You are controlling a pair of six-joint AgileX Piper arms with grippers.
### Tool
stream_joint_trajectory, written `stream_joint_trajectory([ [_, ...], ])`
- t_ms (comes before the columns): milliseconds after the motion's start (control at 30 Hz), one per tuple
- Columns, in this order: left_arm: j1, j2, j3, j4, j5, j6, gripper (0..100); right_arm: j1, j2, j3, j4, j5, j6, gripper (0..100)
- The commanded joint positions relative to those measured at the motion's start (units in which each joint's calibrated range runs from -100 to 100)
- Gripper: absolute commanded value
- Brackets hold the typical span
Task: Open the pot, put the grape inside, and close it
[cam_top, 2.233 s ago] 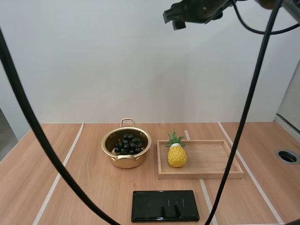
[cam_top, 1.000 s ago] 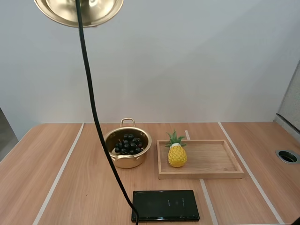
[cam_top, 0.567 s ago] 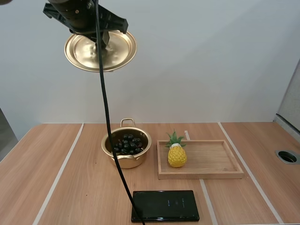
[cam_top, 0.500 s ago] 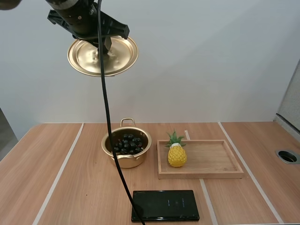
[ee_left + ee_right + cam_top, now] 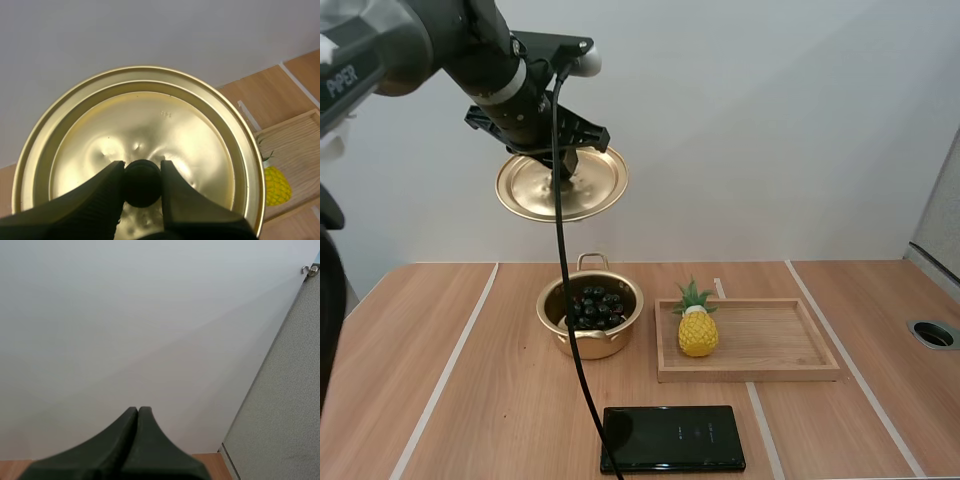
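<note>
High view shows the counter (image 5: 470, 400) bearing the open pot (image 5: 592, 345), the lid (image 5: 525, 190) hanging well above it, the grapes (image 5: 592, 305) already inside. The left end effector (image 5: 142, 182) is clamped on the lid's knob (image 5: 142, 175); the right end effector (image 5: 138, 412) is pressed together, empty. Best to centre the lid over the rim, hold it level, lower straight, and release only once seated.
</note>
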Motion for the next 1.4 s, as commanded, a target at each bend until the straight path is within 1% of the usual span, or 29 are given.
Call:
stream_joint_trajectory([
  [0,-0.04,1.1,2.7,-1.1,-4.2,0.6,0,-0.3,-0.7,-0.4,-0.6,0.4,0.3,0],
  [233,-0.04,3.8,7.2,-1.2,-8.7,2.2,0,-0.3,-0.7,-0.4,-0.9,0.4,0.3,0],
  [433,-0.04,5.7,11.2,-3.7,-13.0,5.1,0,-0.3,-0.7,-0.4,-1.0,0.4,0.3,0],
  [733,-0.12,9.4,16.2,-4.1,-19.7,7.1,0,-0.3,-0.7,-0.4,-1.0,0.4,0.3,0],
  [867,-0.18,11.1,17.2,-6.9,-19.5,10.5,0,-0.3,-0.7,-0.4,-1.0,0.4,0.3,0],
  [1033,-0.20,12.5,17.2,-9.7,-19.3,11.7,0,-0.3,-0.7,-0.4,-1.0,0.4,0.3,0],
  [1367,-0.20,15.8,17.2,-9.9,-18.9,12.6,0,-0.3,-0.7,-0.4,-1.0,0.4,0.3,0],
])
